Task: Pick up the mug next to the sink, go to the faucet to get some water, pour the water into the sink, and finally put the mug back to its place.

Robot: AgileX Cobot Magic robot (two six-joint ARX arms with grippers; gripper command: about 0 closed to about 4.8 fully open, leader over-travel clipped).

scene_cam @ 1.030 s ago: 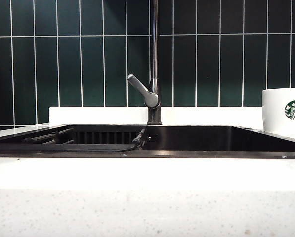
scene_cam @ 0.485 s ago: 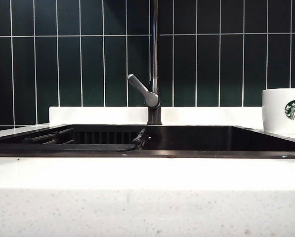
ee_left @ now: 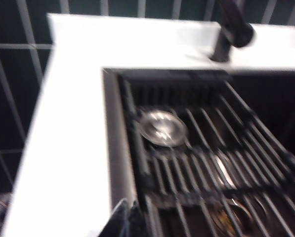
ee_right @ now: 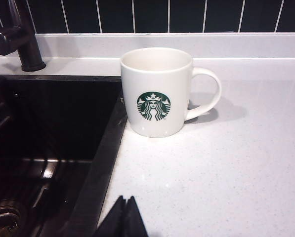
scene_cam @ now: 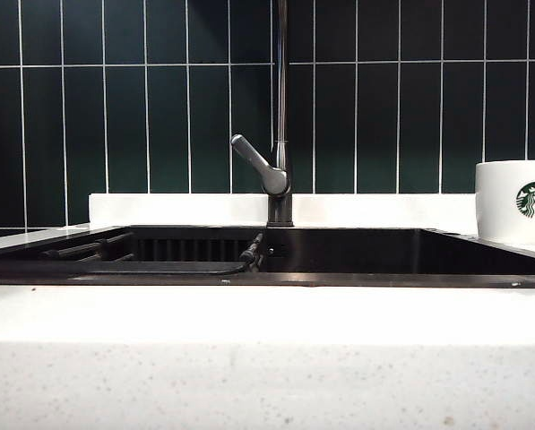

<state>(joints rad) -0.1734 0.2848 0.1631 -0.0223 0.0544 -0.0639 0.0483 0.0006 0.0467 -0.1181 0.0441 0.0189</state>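
The white mug (ee_right: pixel 157 94) with its green siren logo stands upright on the speckled countertop just beside the sink's edge, handle turned away from the basin; it also shows at the right edge of the exterior view, mug (scene_cam: pixel 515 201). My right gripper (ee_right: pixel 125 199) is shut and empty, well short of the mug, over the counter by the sink rim. My left gripper (ee_left: pixel 129 203) is shut and empty above the other end of the sink (ee_left: pixel 118 148). The faucet (scene_cam: pixel 281 107) rises behind the sink (scene_cam: pixel 357 255), lever slanted left. No water shows. Neither gripper shows in the exterior view.
A black slatted rack (ee_left: pixel 211 168) lies across the left part of the basin over a shiny drain strainer (ee_left: pixel 162 127). Dark green tiles (scene_cam: pixel 142 116) back the counter. White countertop (ee_right: pixel 226 168) spreads around the mug.
The exterior view stays almost the same; the mug sits at the same spot in the picture as a second ago. No arm enters that view.
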